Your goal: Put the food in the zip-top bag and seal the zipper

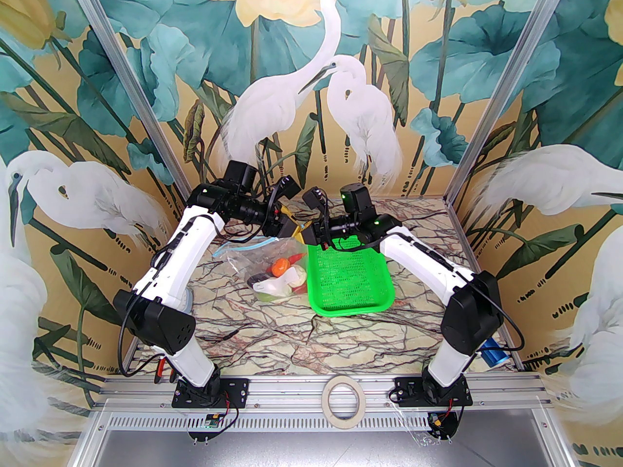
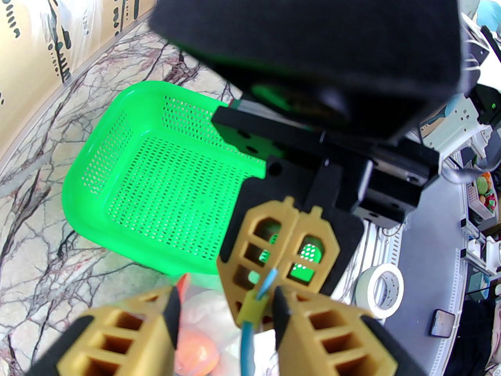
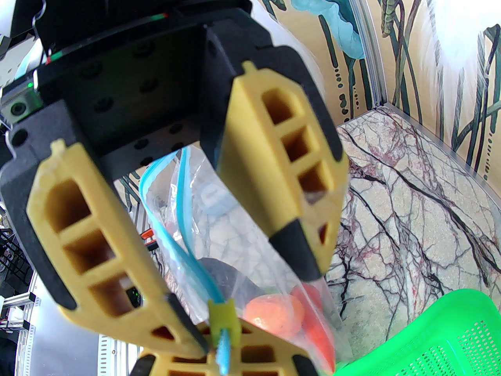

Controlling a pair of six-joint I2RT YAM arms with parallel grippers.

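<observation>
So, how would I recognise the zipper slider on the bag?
Find the clear bag of toy food left of the green basket. A blue strip runs along its lifted edge; the slider is the small clip on it, yellow-green where the strip is blue.
</observation>
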